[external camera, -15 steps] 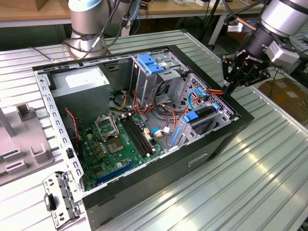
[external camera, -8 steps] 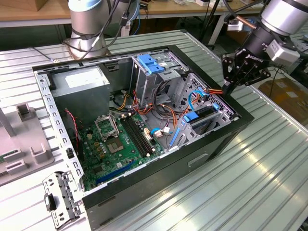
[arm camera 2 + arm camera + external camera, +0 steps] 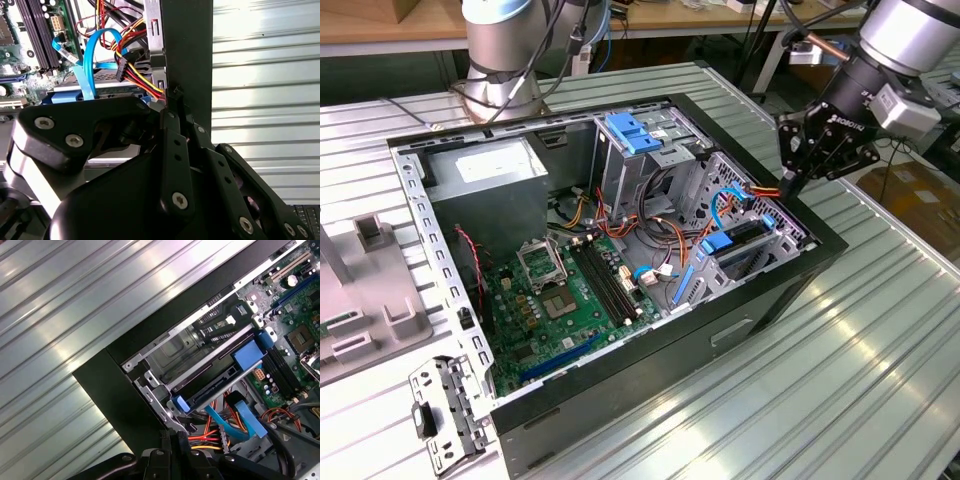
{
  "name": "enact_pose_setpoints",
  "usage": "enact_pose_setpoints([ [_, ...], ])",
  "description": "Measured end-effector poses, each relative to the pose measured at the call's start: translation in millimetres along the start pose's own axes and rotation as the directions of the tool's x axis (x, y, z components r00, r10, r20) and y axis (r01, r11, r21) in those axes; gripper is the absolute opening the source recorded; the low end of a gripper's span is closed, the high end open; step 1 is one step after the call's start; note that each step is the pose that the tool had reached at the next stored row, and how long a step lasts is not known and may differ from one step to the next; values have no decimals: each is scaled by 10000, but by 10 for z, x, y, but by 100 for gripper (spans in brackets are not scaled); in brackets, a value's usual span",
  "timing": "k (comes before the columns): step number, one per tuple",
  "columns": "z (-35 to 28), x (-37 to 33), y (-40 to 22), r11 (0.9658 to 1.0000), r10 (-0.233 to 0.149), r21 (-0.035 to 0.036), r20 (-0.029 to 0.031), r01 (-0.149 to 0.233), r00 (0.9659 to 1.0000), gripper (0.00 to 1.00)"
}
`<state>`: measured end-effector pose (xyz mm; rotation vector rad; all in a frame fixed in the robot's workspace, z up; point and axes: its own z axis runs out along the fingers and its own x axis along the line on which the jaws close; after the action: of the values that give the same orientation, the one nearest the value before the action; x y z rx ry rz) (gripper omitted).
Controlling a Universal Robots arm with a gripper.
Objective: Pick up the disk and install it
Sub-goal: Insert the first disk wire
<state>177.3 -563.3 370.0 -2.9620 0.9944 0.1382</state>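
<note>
Gripper (image 3: 798, 178) above open computer case (image 3: 820, 250), near disk (image 3: 740, 238).

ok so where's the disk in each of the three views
Exterior view: the disk sits in the metal cage, at the case corner toward the exterior view's right.
Second wrist view: the disk lies under the blue cable, beside the black case wall.
First wrist view: the disk is the dark slab between two blue tabs.
Shared landmark: the blue cable next to it.
</note>
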Motion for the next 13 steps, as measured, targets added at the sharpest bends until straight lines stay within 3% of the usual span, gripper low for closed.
enact_pose_setpoints([
  [13, 7, -64, 52, 10000, 1, 1, 0, -1, 10000, 17],
])
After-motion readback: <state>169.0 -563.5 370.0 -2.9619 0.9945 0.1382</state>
